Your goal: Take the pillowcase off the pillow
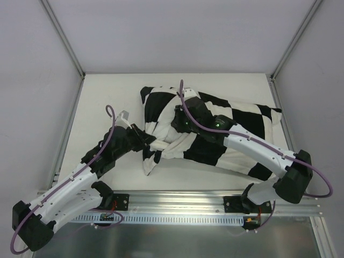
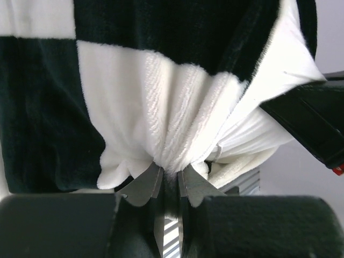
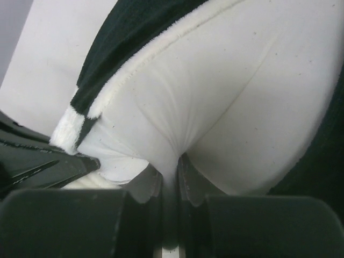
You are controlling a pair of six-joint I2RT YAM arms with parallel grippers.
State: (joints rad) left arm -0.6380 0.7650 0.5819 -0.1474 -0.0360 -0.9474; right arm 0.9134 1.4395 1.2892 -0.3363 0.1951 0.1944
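Top external view, working outward from the metal rail (image 1: 177, 201) at the near edge of the desk (image 1: 107, 97): both arm bases sit on the near side of the pillowcase (image 1: 239, 121). It lies crumpled on the desk, with its black and cream squares spread toward the far right and its left end gathered into a bunch. My left arm (image 1: 80, 177) reaches from the near left of the pillowcase and meets that bunched end at its near-left corner. My right arm (image 1: 258, 150) crosses over the near-right part of the pillowcase, its wrist on top of the cover, just right of the bunch.

Left wrist view: the left jaws are clamped on a gathered fold of the pillowcase, and cream fleece pleats down into the narrow gap between the two fingers (image 2: 145, 185). Black squares lie to the left of that fold and beyond it. A black housing (image 2: 312, 118) shows at the right of the pillowcase.

Right wrist view: the right jaws are pinched on the pillow (image 3: 231, 97), with smooth plain white cloth drawn into a crease between them. The fuzzy hem of the pillowcase runs beyond the pinch and to its left, and the bare pillow bulges on the near side of that hem.
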